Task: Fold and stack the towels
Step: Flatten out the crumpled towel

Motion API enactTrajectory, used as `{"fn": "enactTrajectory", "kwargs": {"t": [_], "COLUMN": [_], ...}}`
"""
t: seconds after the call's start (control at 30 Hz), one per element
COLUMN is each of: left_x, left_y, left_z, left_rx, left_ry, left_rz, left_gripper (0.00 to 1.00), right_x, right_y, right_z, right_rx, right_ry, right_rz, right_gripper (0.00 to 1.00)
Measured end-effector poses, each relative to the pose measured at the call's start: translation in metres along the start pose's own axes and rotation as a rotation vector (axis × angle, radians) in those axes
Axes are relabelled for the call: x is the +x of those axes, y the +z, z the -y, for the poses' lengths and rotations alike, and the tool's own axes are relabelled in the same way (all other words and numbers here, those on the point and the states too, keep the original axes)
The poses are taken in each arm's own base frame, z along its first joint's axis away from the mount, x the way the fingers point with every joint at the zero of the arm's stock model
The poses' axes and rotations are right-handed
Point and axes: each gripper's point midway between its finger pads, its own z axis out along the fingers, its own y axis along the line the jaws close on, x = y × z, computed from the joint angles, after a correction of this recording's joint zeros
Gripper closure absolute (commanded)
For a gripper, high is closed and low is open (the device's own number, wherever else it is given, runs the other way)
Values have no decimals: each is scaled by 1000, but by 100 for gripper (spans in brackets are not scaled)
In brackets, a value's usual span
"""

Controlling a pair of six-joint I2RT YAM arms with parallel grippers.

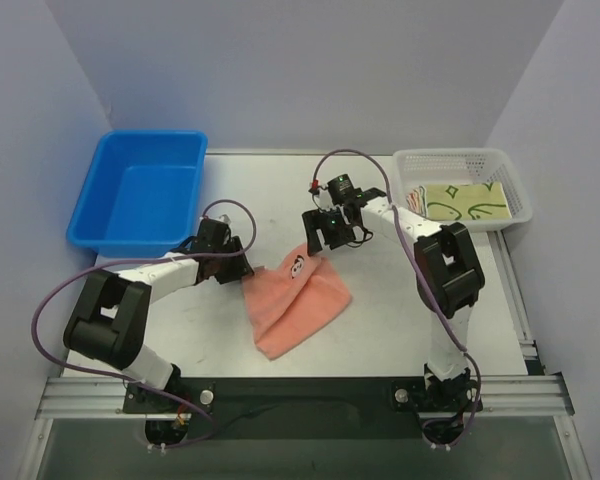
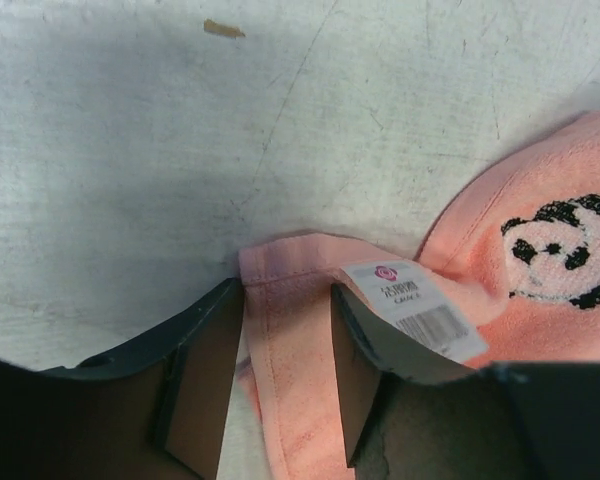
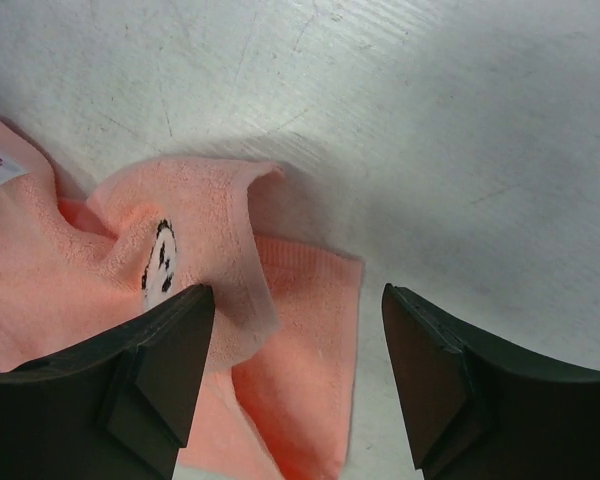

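Note:
A salmon-pink towel [image 1: 298,300] with a panda patch [image 2: 565,250] lies rumpled on the table's middle. My left gripper [image 1: 238,268] is low at its left corner. In the left wrist view its jaws [image 2: 285,300] straddle the towel's hem [image 2: 290,350] beside a white label [image 2: 420,310], with a sliver of table showing between hem and left finger; it is open. My right gripper [image 1: 325,238] hovers over the towel's far corner, jaws wide open [image 3: 295,300], the folded-over corner [image 3: 310,330] and panda [image 3: 160,260] below them. A pale green towel with duck outlines [image 1: 465,200] lies in the basket.
A white mesh basket [image 1: 462,158] stands at the back right. A blue bin [image 1: 140,190] stands at the back left, just behind the left arm. Cables loop over both arms.

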Motion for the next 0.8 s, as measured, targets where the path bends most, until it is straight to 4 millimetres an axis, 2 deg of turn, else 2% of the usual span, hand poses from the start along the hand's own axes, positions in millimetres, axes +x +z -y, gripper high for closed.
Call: {"fn": "enactTrajectory", "kwargs": {"t": [0.07,0.13,0.2,0.23,0.3,0.37,0.4,0.47,0.63,0.8], "left_x": [-1,-2,-2,-2,-2,-2,-2,-2,-1,6], "left_y": [3,6,8,8,9,10,10,10,9,1], "left_z": [0,0,0,0,-1,-1,-1,-1,-1,-7], "left_rx": [-1,-1,0,0,-2,-3,-3,-2,-3,-23], "left_ry": [-1,-3,-2,-3,-2,4,6,10,15,19], "left_rz": [4,4,5,5,3,2,2,2,1,-13], "left_gripper": [61,65,77,80,91,94,100,100,100,100], "right_x": [0,0,0,1,1,1,1,0,-3,-3], "right_y": [8,15,20,22,24,27,28,29,31,31], "right_z": [-2,-7,-11,-14,-20,-27,-30,-37,-50,-54], "right_rx": [-24,-58,-91,-109,-150,-193,-214,-255,-339,-364], "right_ry": [3,6,10,15,20,23,26,30,46,60], "right_rz": [-13,-21,-26,-29,-30,-33,-34,-31,-24,-19], "right_gripper": [39,44,47,51,56,61,66,71,96,97]}}
